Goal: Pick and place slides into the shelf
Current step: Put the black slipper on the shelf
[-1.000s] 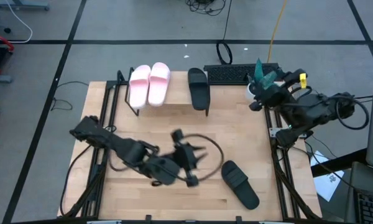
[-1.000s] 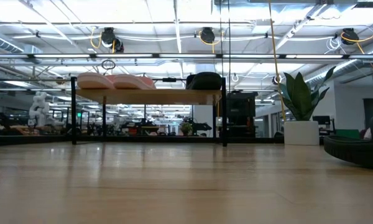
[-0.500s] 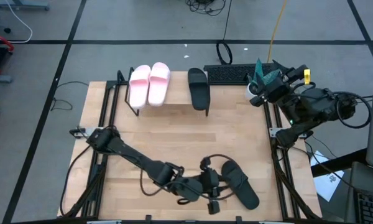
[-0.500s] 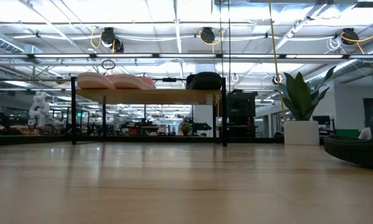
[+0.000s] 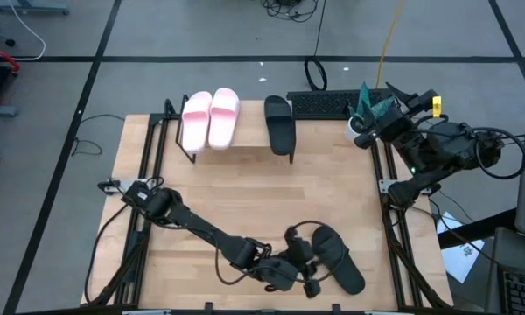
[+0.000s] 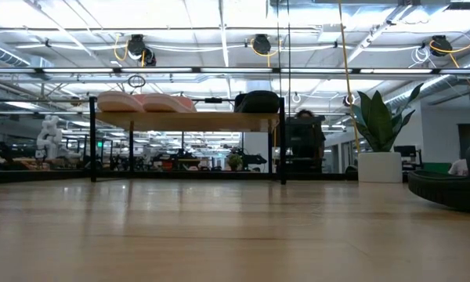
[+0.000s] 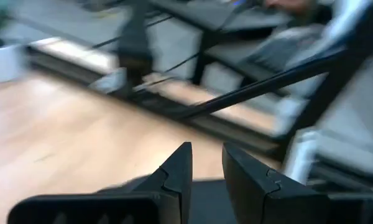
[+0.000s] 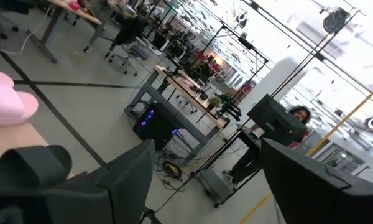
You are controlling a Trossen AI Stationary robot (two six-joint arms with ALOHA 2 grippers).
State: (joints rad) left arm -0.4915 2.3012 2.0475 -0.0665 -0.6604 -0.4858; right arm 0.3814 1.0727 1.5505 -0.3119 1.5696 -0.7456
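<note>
From the high view, I take the shelf at the far edge of the tabletop as my landmark. On it I see the pink pair side by side and one black slide beside them, with free room on the plank between the pair and the black slide. The last black slide lies on the tabletop near the front edge, well apart from the shelf and to the right of it. Its long axis runs diagonally, one end pointing back toward the shelf, the other toward the front right corner. My left gripper is well above the tabletop, near this slide on its left side, not touching it. The right gripper waits off the right end of the shelf, so the left arm is clearly the nearer one.

In the low view, the shelf stands far across the wood and carries the pink pair and the black slide on top. The loose slide shows only as a dark shape at the right border, and no arm is visible.

In the left wrist view, the left gripper's fingers stand with a narrow gap and hold nothing; a dark surface, I think the slide, lies below them. Behind is the table frame.

In the right wrist view, the right gripper's fingers are spread wide and empty. The room beyond is an open office, with a person standing far off.
</note>
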